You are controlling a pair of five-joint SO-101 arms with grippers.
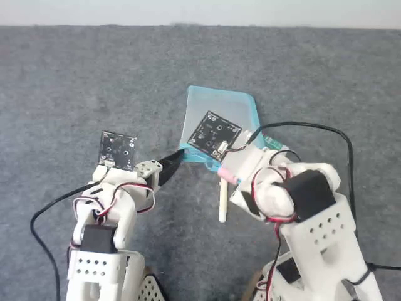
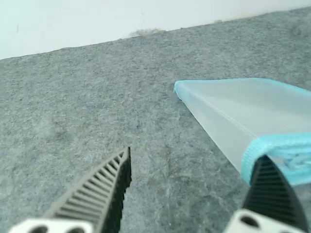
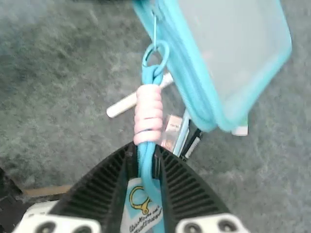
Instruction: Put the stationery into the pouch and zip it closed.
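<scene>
Loading's judged not done yet: the pouch (image 1: pixel 219 106) is parked mid-table, a white pen (image 1: pixel 222 202) left out at its 6 o'clock, its zip strap (image 3: pixel 148 109) pinched by the right gripper (image 3: pixel 144 148), the left gripper (image 2: pixel 194 155) spread at its 8 o'clock, so the mouth probably needs opening next.

The pouch (image 1: pixel 220 103) is partly covered by the right arm's camera (image 1: pixel 214 133); the stationery (image 3: pixel 171 130) is half hidden beneath the pouch.
</scene>
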